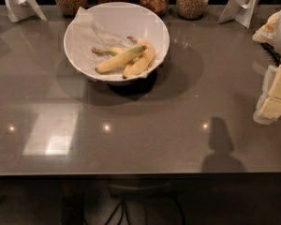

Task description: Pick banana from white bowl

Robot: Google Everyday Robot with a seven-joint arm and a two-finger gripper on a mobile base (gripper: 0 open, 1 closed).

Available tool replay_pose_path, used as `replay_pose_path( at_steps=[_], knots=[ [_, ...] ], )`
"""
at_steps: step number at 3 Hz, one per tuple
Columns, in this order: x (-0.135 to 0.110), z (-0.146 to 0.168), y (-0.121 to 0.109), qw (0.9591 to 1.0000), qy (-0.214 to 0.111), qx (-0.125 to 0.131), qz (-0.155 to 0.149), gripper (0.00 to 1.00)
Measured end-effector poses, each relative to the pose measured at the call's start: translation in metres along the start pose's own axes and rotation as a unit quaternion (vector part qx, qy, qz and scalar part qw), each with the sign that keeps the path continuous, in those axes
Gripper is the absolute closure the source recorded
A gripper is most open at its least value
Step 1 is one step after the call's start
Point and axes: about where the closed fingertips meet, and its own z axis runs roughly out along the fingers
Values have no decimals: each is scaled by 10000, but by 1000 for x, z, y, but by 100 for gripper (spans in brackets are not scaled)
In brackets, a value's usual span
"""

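Slim, nearly straight yellow banana (pixel 121 60) lies against two other yellow bananas (pixel 142 63) inside paper-lined round white bowl (pixel 84 29); pale gripper (pixel 274 103) far right of bowl, state indeterminable.

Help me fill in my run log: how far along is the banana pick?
Nothing looks done: the banana lies in the white bowl across two other bananas. In hand: the gripper sits at the view's right edge, apart from the bowl. Left: reach, grasp and lift.
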Motion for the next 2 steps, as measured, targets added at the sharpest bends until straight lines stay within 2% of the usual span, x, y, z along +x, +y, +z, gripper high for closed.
replay_pose_path(
  at_steps=[1, 2],
  knots=[
    [0, 0, 0, 10000, 0, 0, 0, 0],
    [-23, 3, -11, 9984, -531, 193, -42, 0]
  ],
)
